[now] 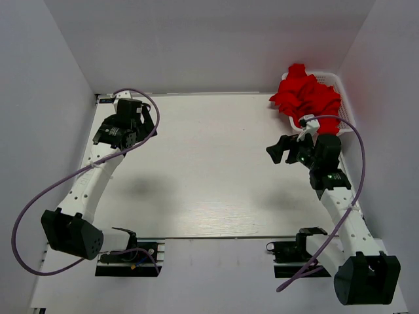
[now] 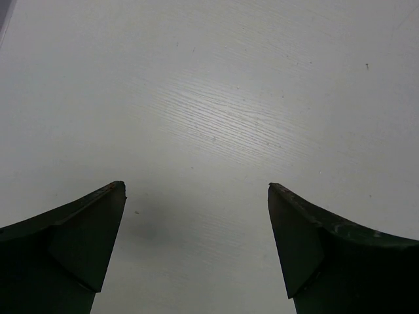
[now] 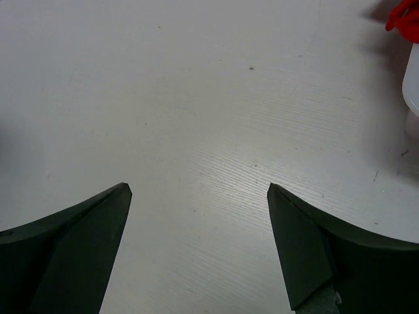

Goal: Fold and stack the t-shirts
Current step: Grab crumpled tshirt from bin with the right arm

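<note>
A heap of crumpled red t-shirts (image 1: 306, 95) fills a white basket (image 1: 343, 103) at the table's far right corner. A red edge (image 3: 404, 19) and the basket's white wall (image 3: 412, 82) show at the right of the right wrist view. My right gripper (image 1: 283, 150) is open and empty above the table, just in front of and left of the basket; its jaws stand wide apart over bare table (image 3: 200, 188). My left gripper (image 1: 111, 136) is open and empty over the far left of the table (image 2: 196, 186).
The white wood-grain table (image 1: 203, 170) is enclosed by white walls at the back and both sides. The arm bases and black mounts (image 1: 127, 255) sit at the near edge. Purple cables loop beside each arm.
</note>
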Motion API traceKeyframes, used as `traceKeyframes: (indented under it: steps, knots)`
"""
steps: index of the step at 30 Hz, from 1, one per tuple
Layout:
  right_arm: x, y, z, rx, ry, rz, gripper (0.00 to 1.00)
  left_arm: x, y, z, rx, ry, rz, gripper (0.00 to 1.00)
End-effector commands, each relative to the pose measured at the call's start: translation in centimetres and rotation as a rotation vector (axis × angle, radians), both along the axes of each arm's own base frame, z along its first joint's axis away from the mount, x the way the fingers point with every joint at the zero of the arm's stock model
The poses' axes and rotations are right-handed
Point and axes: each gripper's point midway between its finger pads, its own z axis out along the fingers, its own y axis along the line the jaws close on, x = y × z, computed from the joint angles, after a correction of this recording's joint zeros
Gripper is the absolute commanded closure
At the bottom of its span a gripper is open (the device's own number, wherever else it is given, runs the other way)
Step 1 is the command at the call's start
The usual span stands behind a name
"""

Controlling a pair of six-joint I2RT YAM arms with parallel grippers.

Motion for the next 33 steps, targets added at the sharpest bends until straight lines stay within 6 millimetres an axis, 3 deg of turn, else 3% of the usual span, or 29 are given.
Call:
traceKeyframes:
  steps: [1,5,7,8,10,11,13,14,15,16,18,19,20,21,22,23,24,25,26,27,30,33]
  knots:
    - [0.9,-0.5,0.5,-0.041,0.014,-0.022,0.1,-0.6,0.2,2.4,-0.006,-0.063,-0.005,0.0]
    - [2.4,-0.2,1.9,-0.024,0.046,-0.019,0.1,-0.6,-0.2,2.7,-0.021,-0.091,-0.027,0.0]
    - [4.1,-0.9,1.1,-0.028,0.092,-0.07,0.1,-0.4,-0.3,2.4,-0.019,-0.091,-0.041,0.0]
    - [5.5,-1.1,2.1,-0.03,0.097,-0.095,0.1,-0.2,-0.5,2.6,-0.028,-0.101,-0.048,0.0]
    - [7.6,-3.0,0.8,-0.053,0.166,-0.219,0.1,-0.1,-0.7,2.4,-0.017,-0.101,-0.067,0.0]
    - [9.8,-4.2,2.3,-0.07,0.164,-0.292,0.1,-0.2,-0.6,2.0,-0.024,-0.09,-0.07,0.0]
    - [12.4,-6.1,2.6,-0.068,0.214,-0.421,0.1,0.1,-0.6,1.8,-0.015,-0.086,-0.077,0.0]
    - [13.7,-6.9,1.2,-0.08,0.261,-0.446,0.1,0.4,-0.8,1.9,-0.02,-0.085,-0.085,0.0]
    - [14.9,-7.7,3.0,-0.087,0.24,-0.487,0.1,0.4,-0.8,1.9,-0.013,-0.083,-0.09,0.0]
    - [17.1,-8.2,2.2,-0.1,0.26,-0.508,0.1,0.5,-1.0,1.4,-0.01,-0.068,-0.106,0.0]
    - [19.2,-8.7,5.4,-0.079,0.203,-0.53,0.1,0.8,-1.1,1.2,-0.002,-0.065,-0.112,0.0]
    - [20.7,-10.4,2.8,-0.097,0.254,-0.559,0.1,0.9,-1.2,0.9,-0.006,-0.055,-0.119,0.0]
    - [21.3,-11.6,2.7,-0.096,0.262,-0.59,0.1,1.0,-1.2,0.5,0.004,-0.043,-0.125,0.0]
    - [22.2,-12.0,5.5,-0.085,0.225,-0.606,0.1,1.2,-1.3,0.7,0.002,-0.053,-0.125,0.0]
    - [23.6,-12.8,2.1,-0.108,0.293,-0.618,0.1,1.4,-1.3,0.2,0.005,-0.04,-0.126,0.0]
    - [23.8,-13.4,1.6,-0.121,0.32,-0.638,0.1,1.6,-1.6,0.3,-0.003,-0.04,-0.135,0.0]
    - [24.7,-14.4,3.3,-0.109,0.29,-0.664,0.1,1.9,-1.7,-0.4,0.0,-0.02,-0.135,0.0]
    - [25.7,-14.7,1.2,-0.133,0.338,-0.663,0.1,2.0,-2.0,-0.8,-0.009,-0.007,-0.149,0.0]
    - [26.4,-15.3,2.3,-0.133,0.311,-0.685,0.1,2.2,-2.1,-0.8,-0.002,-0.004,-0.155,0.0]
    - [26.7,-16.0,2.1,-0.135,0.312,-0.699,0.1,2.6,-2.3,-1.3,-0.005,0.012,-0.162,0.0]
    - [27.8,-16.6,0.5,-0.117,0.331,-0.7,0.1,3.3,-2.6,-2.0,-0.001,0.035,-0.174,0.0]
    - [28.6,-15.9,-1.6,-0.086,0.361,-0.654,0.11,4.1,-2.8,-3.2,0.006,0.076,-0.174,0.0]
